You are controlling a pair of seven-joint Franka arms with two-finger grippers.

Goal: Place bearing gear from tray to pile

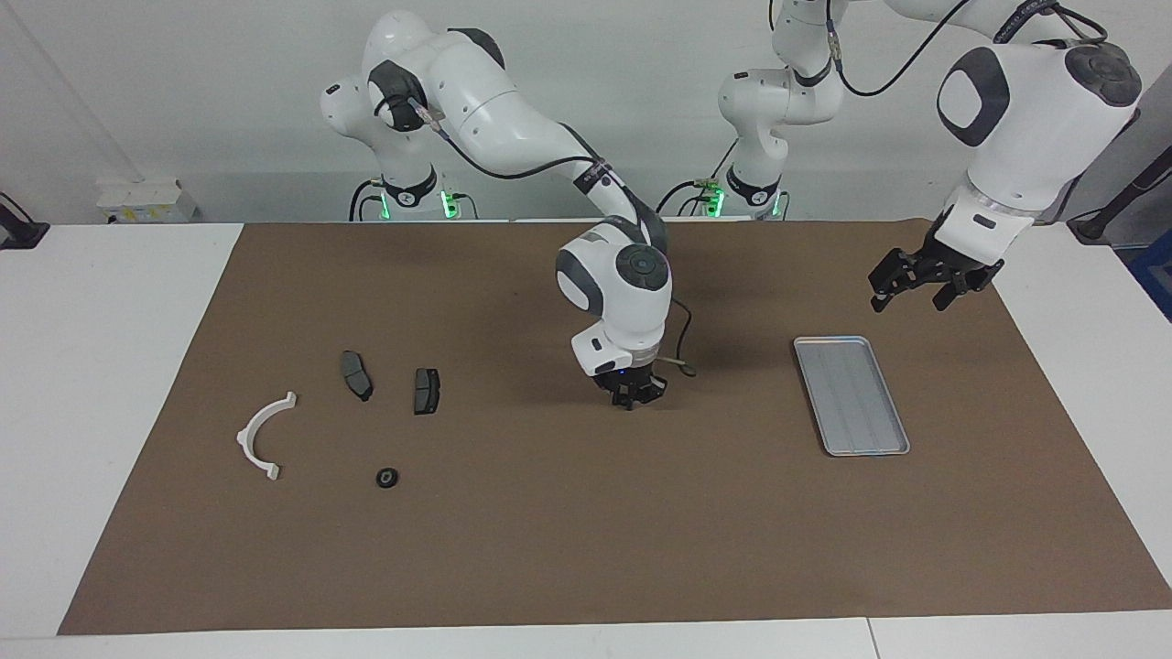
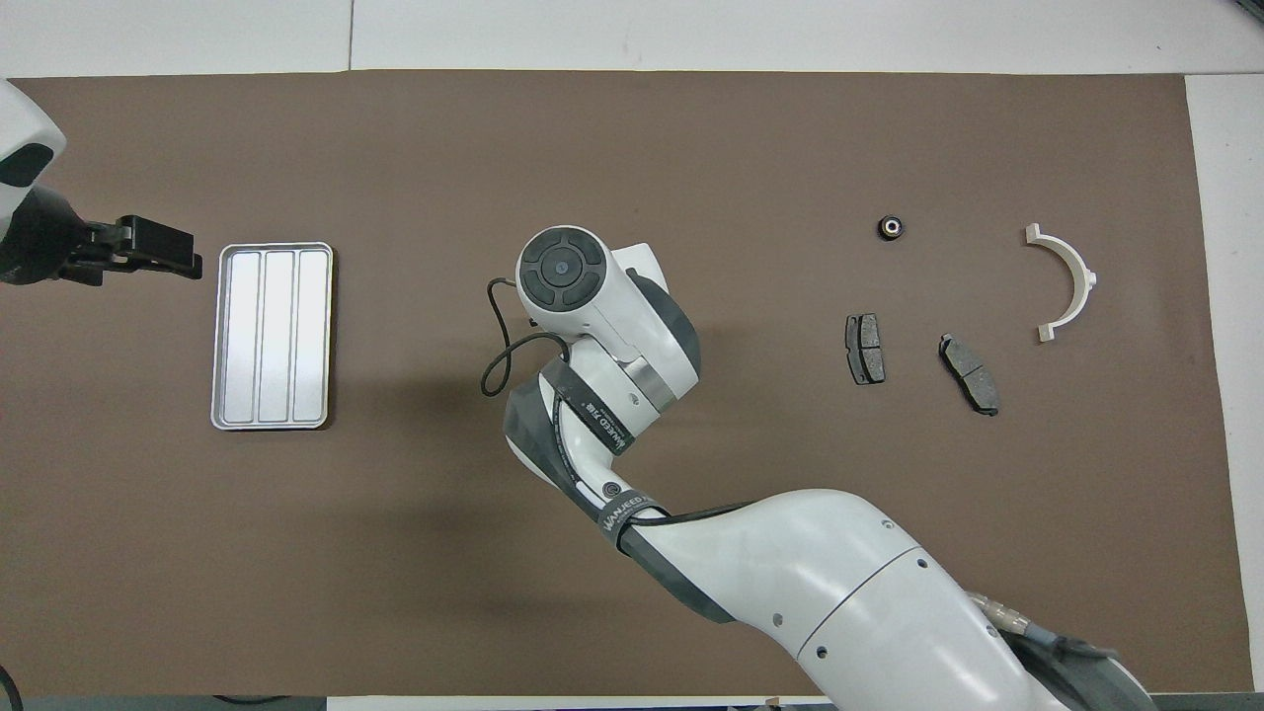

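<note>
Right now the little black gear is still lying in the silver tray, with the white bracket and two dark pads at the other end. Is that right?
Not quite. The tray holds nothing; the overhead view shows the bearing gear already on the mat beside the white bracket and two dark pads.

Worktop mid-section: right gripper point(image 1: 630, 395) hangs low over the brown mat point(image 1: 586, 549), its arm slanting in from the robots' end and blocking the lane there. Open mat lies between it and the tray point(image 1: 851, 394), and again between it and the pile. Pile is loosely spread: two brake pads point(image 1: 357, 375) apart, white bracket point(image 1: 264, 436) and bearing gear point(image 1: 387, 477) each with gaps around. Left gripper point(image 1: 929, 279) hangs beside the tray.
</note>
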